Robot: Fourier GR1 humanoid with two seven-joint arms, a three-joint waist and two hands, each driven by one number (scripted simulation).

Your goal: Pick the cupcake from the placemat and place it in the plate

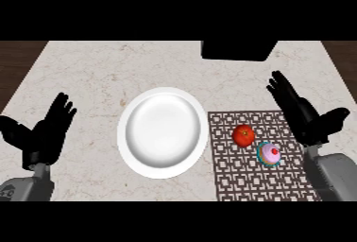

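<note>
The cupcake (270, 153), pink frosting with a red cherry and a teal wrapper, sits on the dark patterned placemat (237, 175) at the lower right. A white plate (163, 132) lies to the left of the placemat, with nothing on it. My right hand (303, 114) is open with straight fingers, above the placemat's right edge, a short way up and right of the cupcake and apart from it. At the left edge my left hand (43, 130) rests open, fingers up, away from the plate.
A red tomato (243, 135) lies on the placemat just up and left of the cupcake. A black box (237, 49) stands at the counter's far edge. Dark floor shows beyond the marble counter (105, 71) at both sides.
</note>
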